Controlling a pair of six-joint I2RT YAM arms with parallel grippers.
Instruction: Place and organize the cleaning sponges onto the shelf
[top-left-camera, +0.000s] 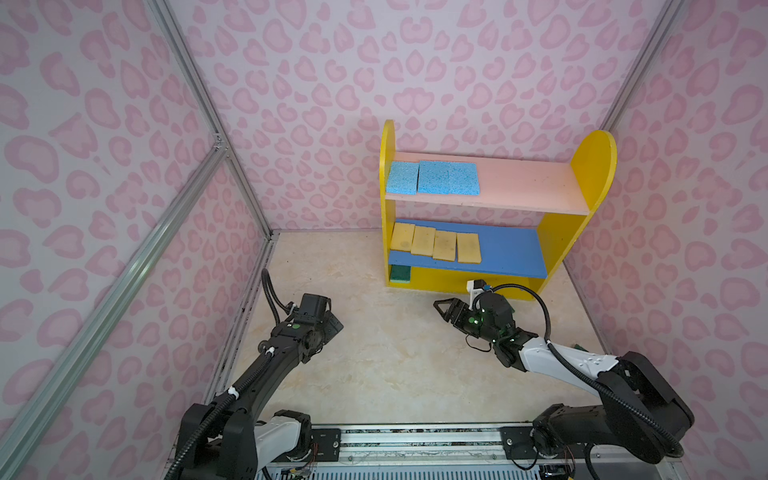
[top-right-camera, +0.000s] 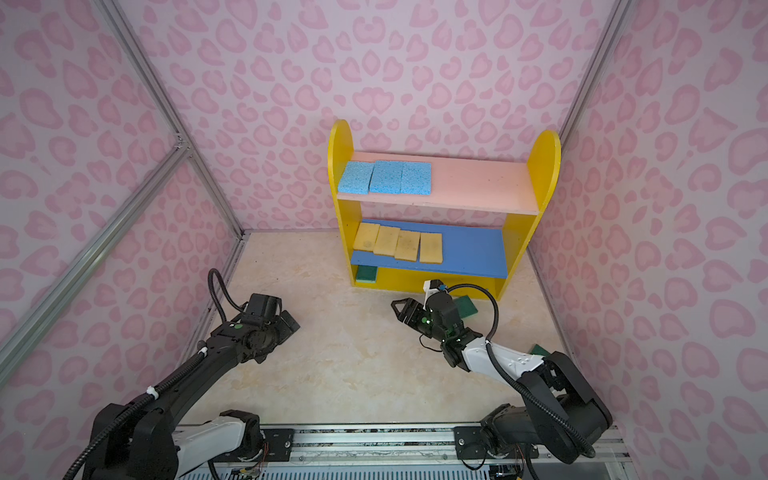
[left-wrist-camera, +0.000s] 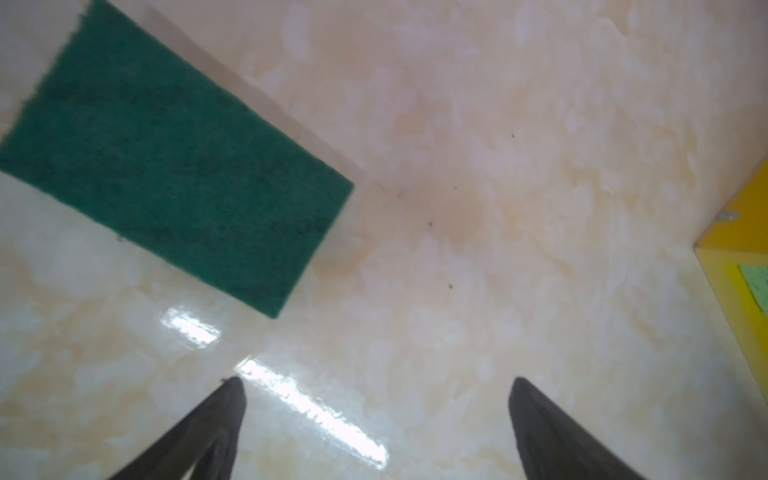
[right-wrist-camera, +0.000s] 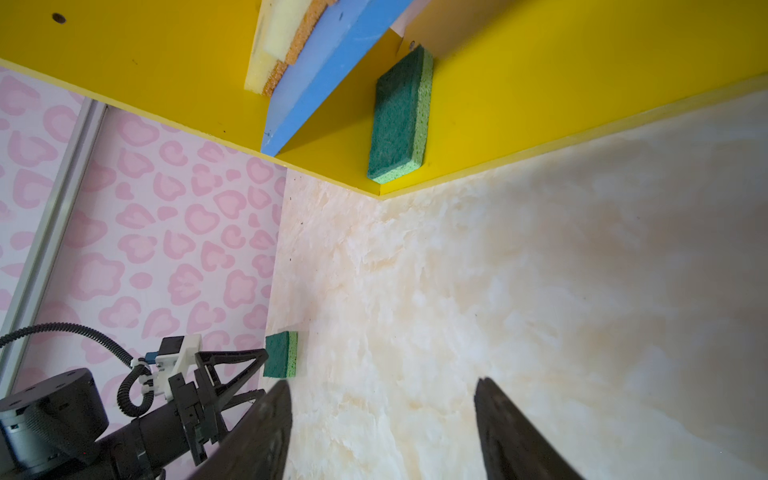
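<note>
Left end effector (left-wrist-camera: 378, 388) is down low over the tabletop (top-left-camera: 395, 374) near the left wall, fingers spread wide, nothing between them. A green sponge (left-wrist-camera: 174, 166) lies flat just past the tips and off to one side. It's scrubby side up, with its long axis slanted across the line of the fingers. The top views don't show that one.

Next is the shelf (top-left-camera: 594, 166), backed up to the rear wall, with everything on it bunched at its left end. The pink top board has three blue sponges (top-left-camera: 432, 178) side by side, long axes running front to back. The blue middle board has four yellow sponges (top-left-camera: 436, 246) in a row. They lie front to back too, each sitting a bit closer to the front edge as the row goes right. On the yellow base there's one green-topped sponge (right-wrist-camera: 399, 120) lying flat at the far left. Its long axis points into the shelf, dark side up, with lighter foam underneath.

Right end effector (right-wrist-camera: 382, 384) hangs in front of the shelf with its tips pointing left, fingers apart and empty. Behind its wrist another green pad (top-right-camera: 467, 307) lies on the tabletop just in front of the base. It's mostly hidden, so I can't call its direction. One more green corner (top-right-camera: 540, 350) pokes out by the right arm.
</note>
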